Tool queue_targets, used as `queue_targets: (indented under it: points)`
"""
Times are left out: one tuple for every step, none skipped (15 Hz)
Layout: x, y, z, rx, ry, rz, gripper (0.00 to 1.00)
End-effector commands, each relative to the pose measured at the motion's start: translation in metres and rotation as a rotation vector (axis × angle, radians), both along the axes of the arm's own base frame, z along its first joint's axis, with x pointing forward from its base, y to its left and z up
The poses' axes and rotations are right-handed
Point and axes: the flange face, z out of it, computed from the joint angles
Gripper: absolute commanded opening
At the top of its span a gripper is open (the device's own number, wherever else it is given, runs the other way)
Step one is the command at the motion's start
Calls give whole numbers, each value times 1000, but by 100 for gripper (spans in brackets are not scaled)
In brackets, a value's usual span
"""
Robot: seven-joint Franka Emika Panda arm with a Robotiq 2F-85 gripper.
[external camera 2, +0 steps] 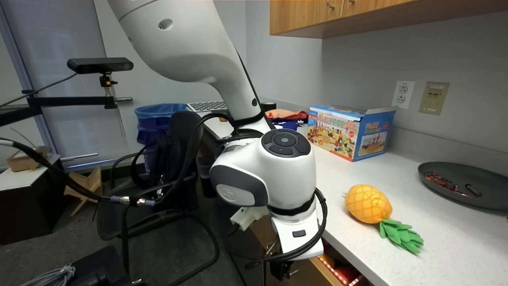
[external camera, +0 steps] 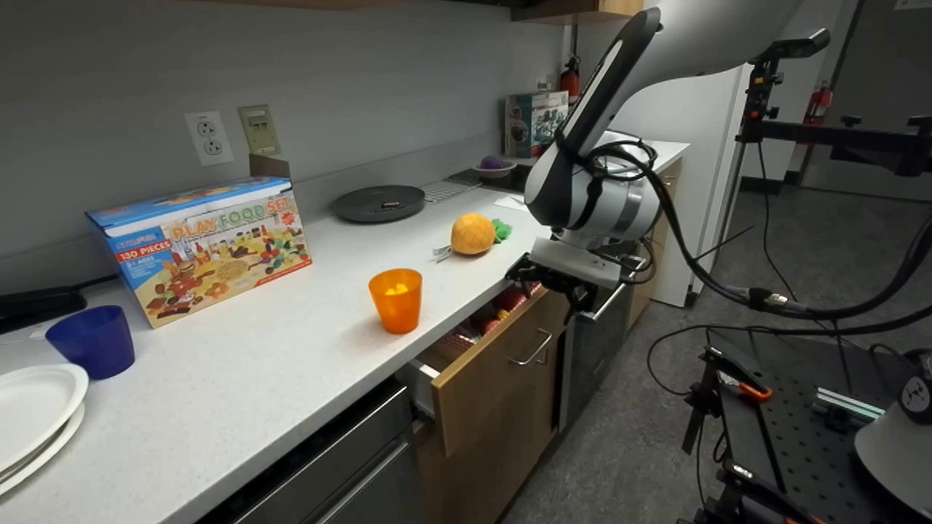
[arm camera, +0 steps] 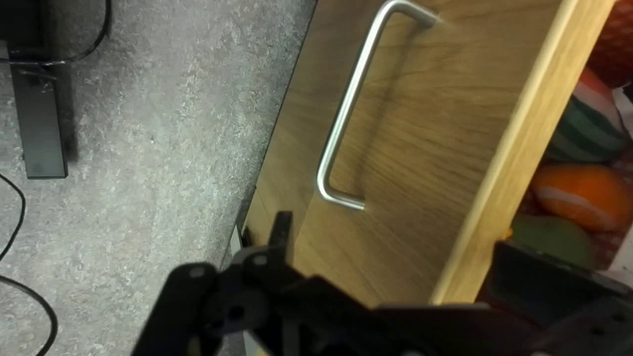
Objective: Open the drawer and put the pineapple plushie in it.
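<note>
Below the edge of the white counter (external camera: 291, 378), the drawer (external camera: 473, 404) stands part way out, its wooden front and silver handle (arm camera: 346, 104) in plain sight of the wrist camera. Colourful things lie inside it; close to the rim are an orange rounded one (arm camera: 583, 198), a green striped one (arm camera: 586, 131) and a plain green one (arm camera: 554, 240).

The gripper (arm camera: 390, 237) is released, its fingers (arm camera: 282, 230) spread wide astride the top edge of the drawer front: one outside, the other over the interior. Whether either touches the wood cannot be told.

On the counter, in both exterior views, the toy pineapple (external camera: 472, 234) lies on its side, apart from the gripper, its green leaves (external camera 2: 401, 236) resting on the white surface. Just beside it is a silvery thing (external camera: 441, 252), too small to name.

An orange cup (external camera: 397, 309) stands upright near the counter's front edge with yellow pieces (external camera: 397, 289) in it. Nearer the wall sits a dark pan (external camera: 364, 200); an exterior view shows small red and dark bits (external camera 2: 440, 180) in it. A box (external camera: 211, 251) printed "PLAY FOOD SET" stands near the wall too, with a blue cup (external camera: 92, 342) beside it and white plates (external camera: 36, 400) next to that.
</note>
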Motion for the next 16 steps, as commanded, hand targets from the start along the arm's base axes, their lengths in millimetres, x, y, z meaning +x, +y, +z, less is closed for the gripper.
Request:
queue_targets:
  points:
    - [-29, 7, -16, 36, 46, 2, 100]
    - [-36, 10, -13, 43, 50, 2, 100]
    - [-42, 12, -12, 48, 56, 4, 100]
    - [-49, 15, -10, 57, 64, 11, 100]
    - [-55, 17, -9, 62, 71, 15, 100]
    - [-63, 19, -7, 73, 84, 26, 100]
    - [-72, 22, -8, 89, 104, 38, 100]
    - [-79, 23, -6, 101, 114, 45, 100]
    - [-87, 25, -6, 119, 132, 57, 100]
    - [-95, 26, -7, 126, 153, 62, 100]
    - [-102, 26, -7, 134, 167, 72, 100]
    - [-109, 26, -5, 139, 178, 85, 100]
    - [-114, 26, -3, 145, 189, 98, 100]
    - [-120, 26, -1, 143, 205, 111, 100]
    - [-126, 36, 2, 135, 220, 123, 100]
    - [-104, 28, -4, 126, 238, 131, 100]
